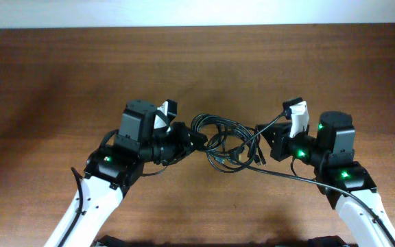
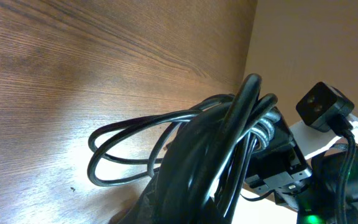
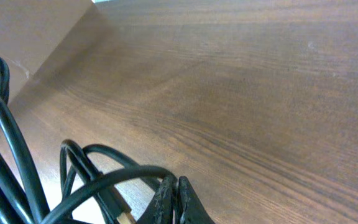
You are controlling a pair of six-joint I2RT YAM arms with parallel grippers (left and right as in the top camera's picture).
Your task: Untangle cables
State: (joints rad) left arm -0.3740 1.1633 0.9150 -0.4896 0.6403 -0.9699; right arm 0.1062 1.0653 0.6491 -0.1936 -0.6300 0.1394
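Overhead, the cables (image 1: 226, 140) form one knot over the table (image 1: 197, 62), between the left end effector (image 1: 199, 139) and the right end effector (image 1: 260, 145). In the left wrist view, the left is clenched, apparently on a single cord. In the right wrist view, the right is pinched shut, apparently on one strand. The cords look light, limp and springy, so a single free loop is the best place to take hold.

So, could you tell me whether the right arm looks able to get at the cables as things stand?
Probably yes: the right gripper sits at the cables, shut, apparently on one strand, with nothing between.
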